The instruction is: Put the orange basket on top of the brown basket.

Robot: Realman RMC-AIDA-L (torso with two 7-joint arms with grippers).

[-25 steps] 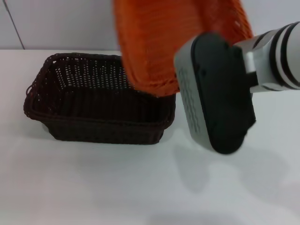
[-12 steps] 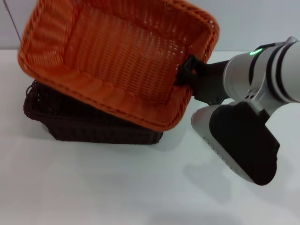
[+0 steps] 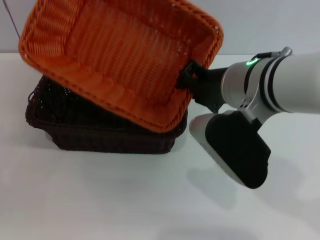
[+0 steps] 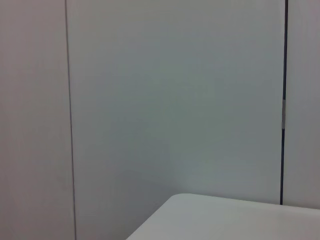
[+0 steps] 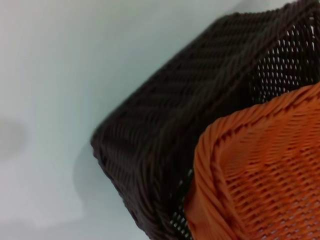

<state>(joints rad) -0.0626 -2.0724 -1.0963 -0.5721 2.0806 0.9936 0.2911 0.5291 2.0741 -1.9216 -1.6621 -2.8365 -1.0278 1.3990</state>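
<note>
The orange basket [image 3: 120, 55] hangs tilted over the brown basket [image 3: 100, 132], its opening turned toward me and its near rim low against the brown basket's right side. My right gripper [image 3: 189, 77] is shut on the orange basket's right rim. The brown basket stands on the white table, mostly covered by the orange one. In the right wrist view a corner of the orange basket [image 5: 260, 170] sits just above the brown basket's corner [image 5: 170, 140]. My left gripper is out of view; its wrist view shows only a wall and a table corner.
The white table [image 3: 100, 200] spreads in front of and to the right of the baskets. A grey wall [image 3: 270, 25] stands behind. My right arm [image 3: 280, 90] reaches in from the right, its dark wrist housing [image 3: 235, 150] low over the table.
The orange basket swung left over the brown basket and turned its opening toward me, then dropped a little lower and closer to it. My right arm moved left with it.
</note>
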